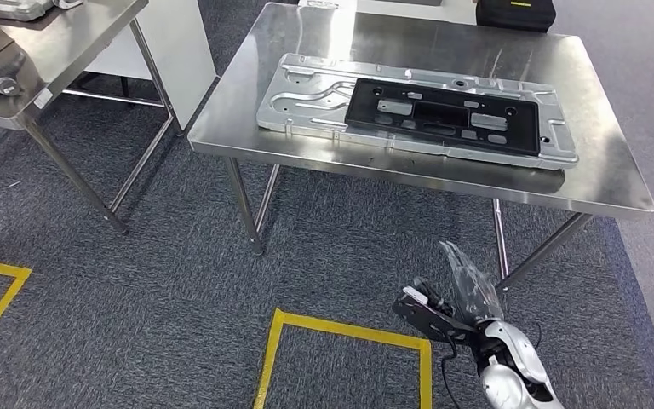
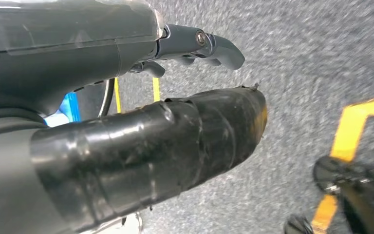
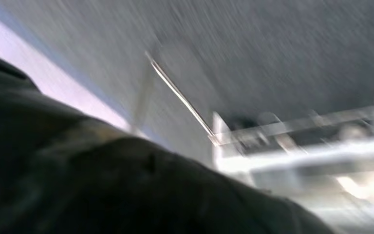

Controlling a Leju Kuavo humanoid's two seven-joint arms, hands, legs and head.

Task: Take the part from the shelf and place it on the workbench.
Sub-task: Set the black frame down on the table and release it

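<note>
One part flat on workbench, right hand well apart.

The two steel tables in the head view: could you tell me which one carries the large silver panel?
The nearer, central steel table carries the silver panel; the far-left table doesn't.

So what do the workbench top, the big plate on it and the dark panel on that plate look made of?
Workbench: likely stainless steel, brushed, showing soft blurred reflections. Plate: pressed sheet metal, possibly aluminium or galvanised steel, bright silver with stamped ribs and holes. Dark panel: probably moulded plastic, matt black with no glare; painted metal can't be ruled out.
</note>
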